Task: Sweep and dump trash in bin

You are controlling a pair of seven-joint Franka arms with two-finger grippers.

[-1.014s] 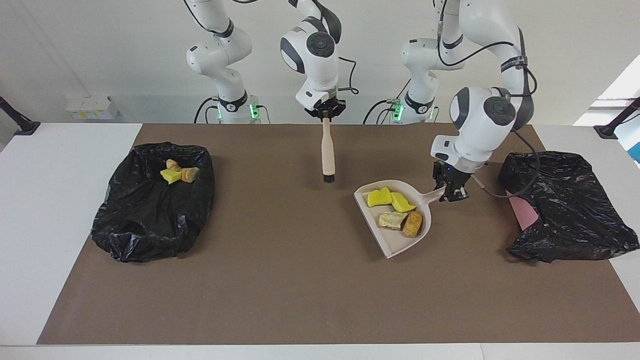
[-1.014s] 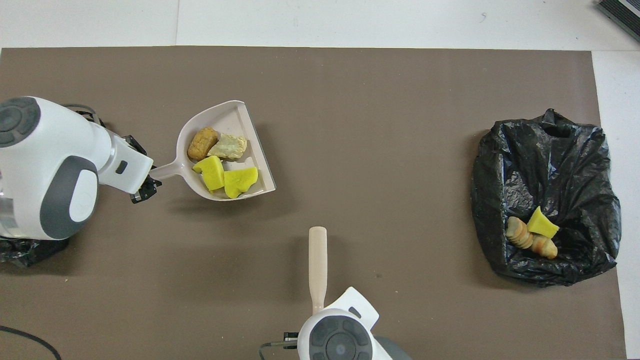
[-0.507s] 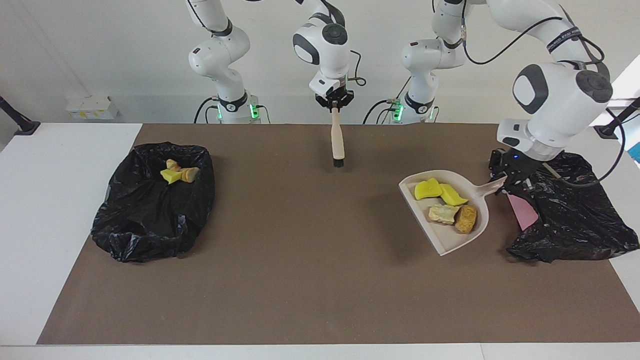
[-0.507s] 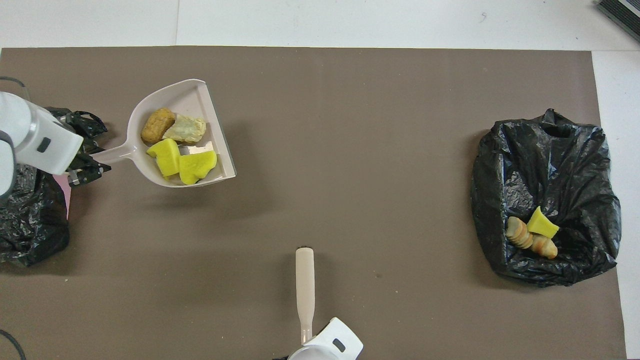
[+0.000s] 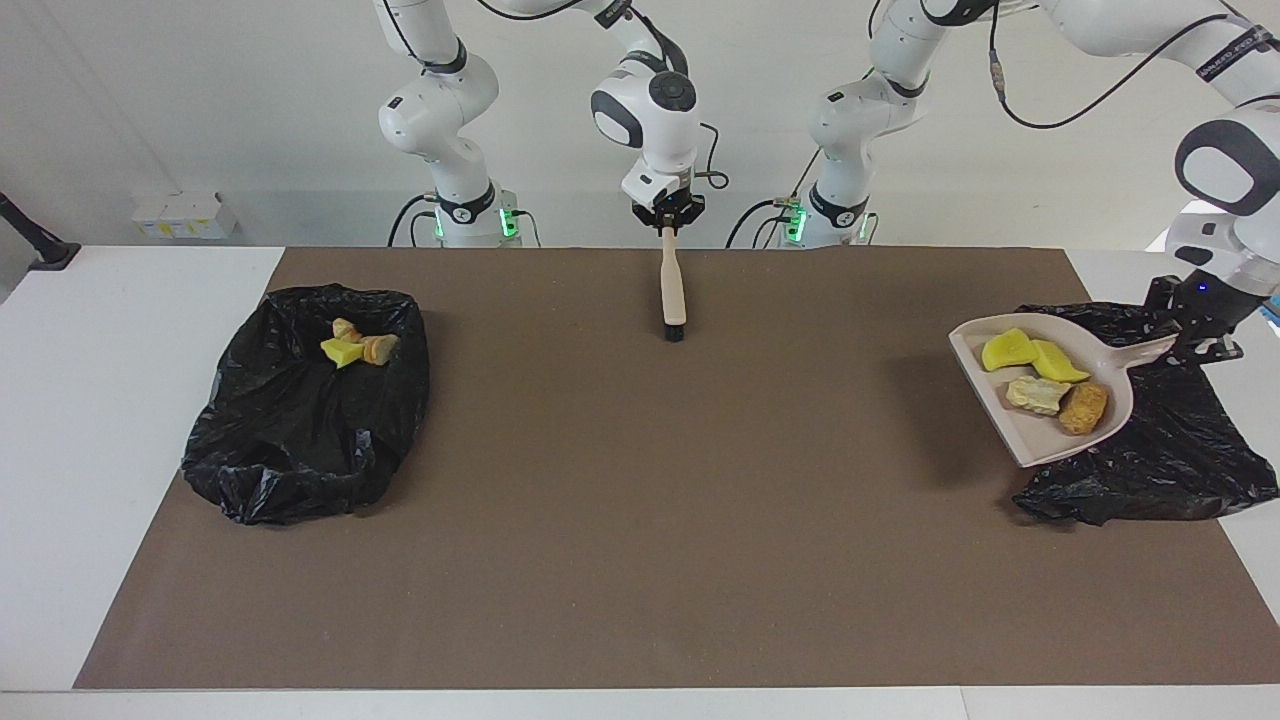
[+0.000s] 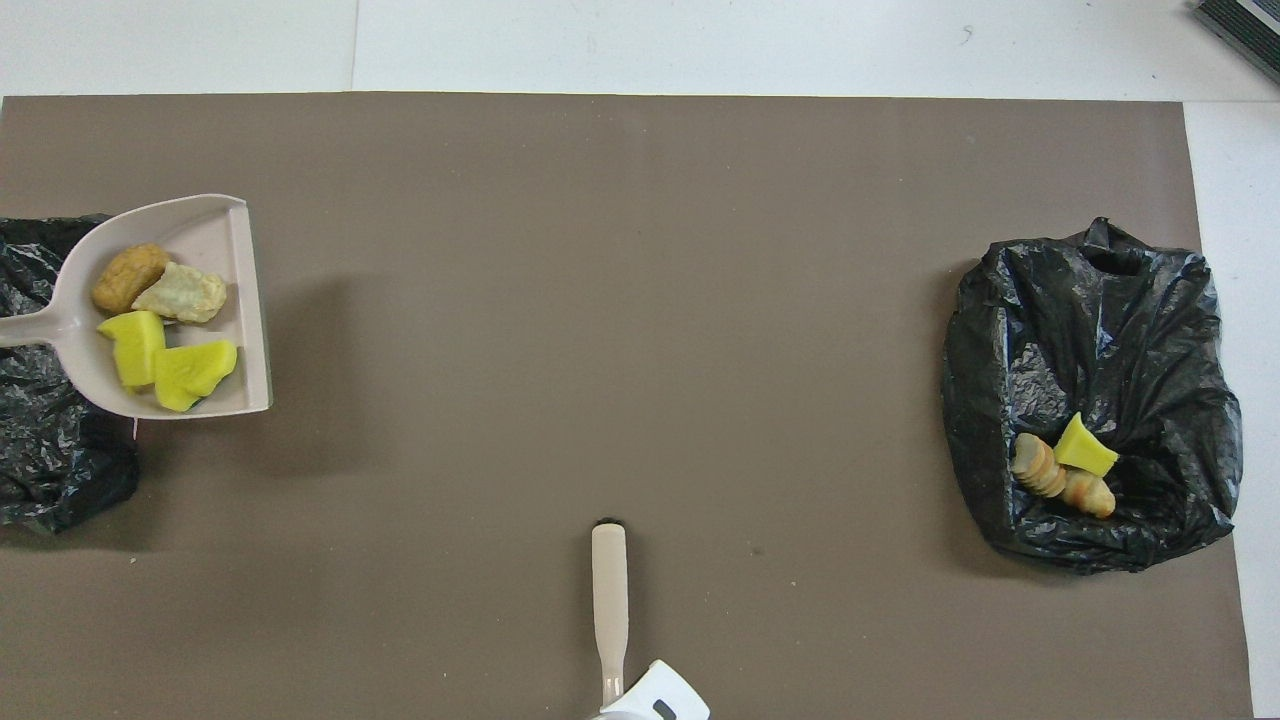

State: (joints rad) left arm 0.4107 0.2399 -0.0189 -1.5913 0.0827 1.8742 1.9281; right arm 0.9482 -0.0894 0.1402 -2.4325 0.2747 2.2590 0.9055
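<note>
My left gripper (image 5: pixel 1200 343) is shut on the handle of the beige dustpan (image 5: pixel 1003 415), held level in the air over the edge of the black bin bag (image 5: pixel 1130 440) at the left arm's end. Several scraps of trash lie in the pan (image 6: pixel 215 240): two yellow sponge pieces (image 5: pixel 1010 350), a beige lump (image 5: pixel 1035 395) and an orange-brown lump (image 5: pixel 1085 408). My right gripper (image 5: pixel 671 222) is shut on the handle of a brush (image 5: pixel 673 285) that rests bristles down on the mat's edge nearest the robots. The overhead view shows the brush (image 6: pixel 608 590) but not the left gripper.
A second black bag (image 5: pixel 300 400) lies at the right arm's end of the brown mat (image 5: pixel 620 480), with three scraps (image 5: pixel 355 345) in it. A small white box (image 5: pixel 180 212) sits off the table near the right arm's end.
The left arm has carried the loaded dustpan from the middle of the mat to above the bag at its own end. The right arm has pulled the brush back toward the robots.
</note>
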